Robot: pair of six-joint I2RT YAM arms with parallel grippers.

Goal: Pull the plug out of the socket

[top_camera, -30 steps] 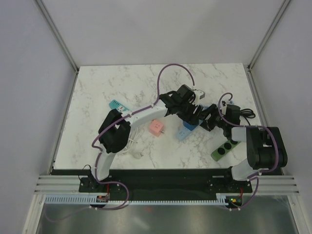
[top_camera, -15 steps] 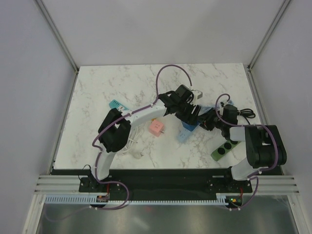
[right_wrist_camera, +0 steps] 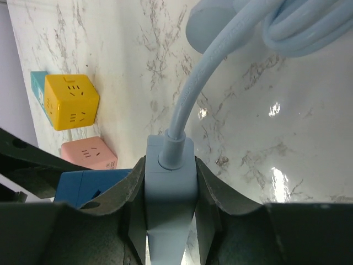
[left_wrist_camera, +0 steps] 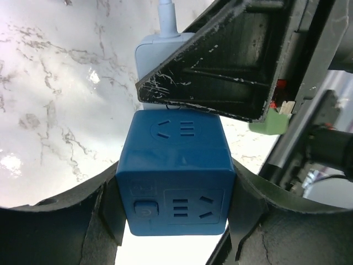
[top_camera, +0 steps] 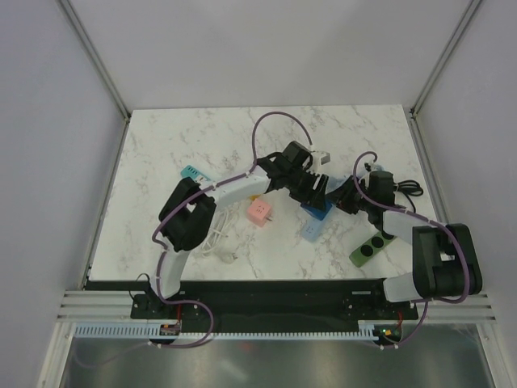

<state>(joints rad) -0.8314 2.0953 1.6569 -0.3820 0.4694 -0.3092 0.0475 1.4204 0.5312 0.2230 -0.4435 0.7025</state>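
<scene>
At the near edge of the white marble tabletop (top_camera: pixel 161 145), the two arm bases stand along a metal rail (top_camera: pixel 97 307). Just beyond, a white cord (top_camera: pixel 218 246) lies by the left arm and a green power strip (top_camera: pixel 371 246) lies by the right arm.

In the middle of the tabletop, the left tool (top_camera: pixel 313 192) is clamped on a dark blue socket cube (left_wrist_camera: pixel 175 176), with a finger pressed to each side. The right tool (top_camera: pixel 343 196) is clamped on the cable end of the pale blue power strip, which runs under the cube. A finger hides the join, so I cannot tell whether the prongs are seated. The power strip's pale blue cable (right_wrist_camera: pixel 193 99) runs to a coil on the marble.

A pink cube (top_camera: pixel 260 212) sits just left of the tools, with a yellow cube (right_wrist_camera: pixel 70 102) near it and a teal strip (top_camera: pixel 194 174) farther left.

Behind the tools, open marble runs to the far edge. Grey walls (top_camera: pixel 266 56) and slanting metal posts (top_camera: pixel 93 56) close in on three sides.
</scene>
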